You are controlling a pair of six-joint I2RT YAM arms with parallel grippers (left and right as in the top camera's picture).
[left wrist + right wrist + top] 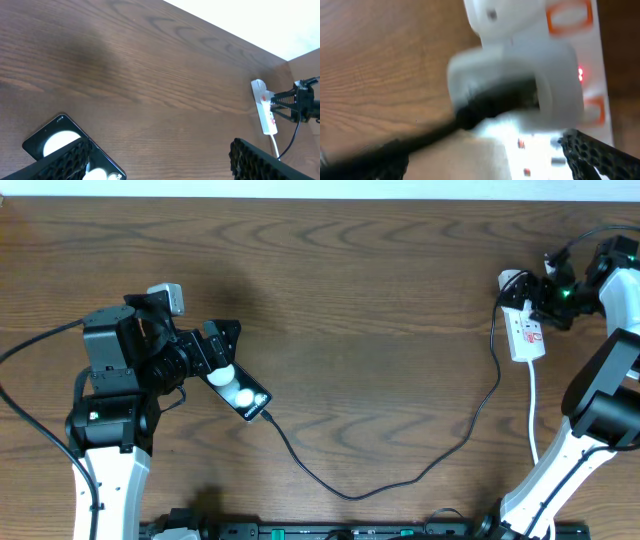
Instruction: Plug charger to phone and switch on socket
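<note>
White plastic power strip (525, 332) is glowing red under wide-spread right gripper (480, 157); left gripper (161, 162) is gaping over black slab phone (250, 398).

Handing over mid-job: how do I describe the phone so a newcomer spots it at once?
On the left half of the table, right by the left claw, lies the phone: a small black slab set at a slant. A thin black cable meets its end away from the arm. Two white round blobs on its face set it apart from the black arm beside it.
</note>
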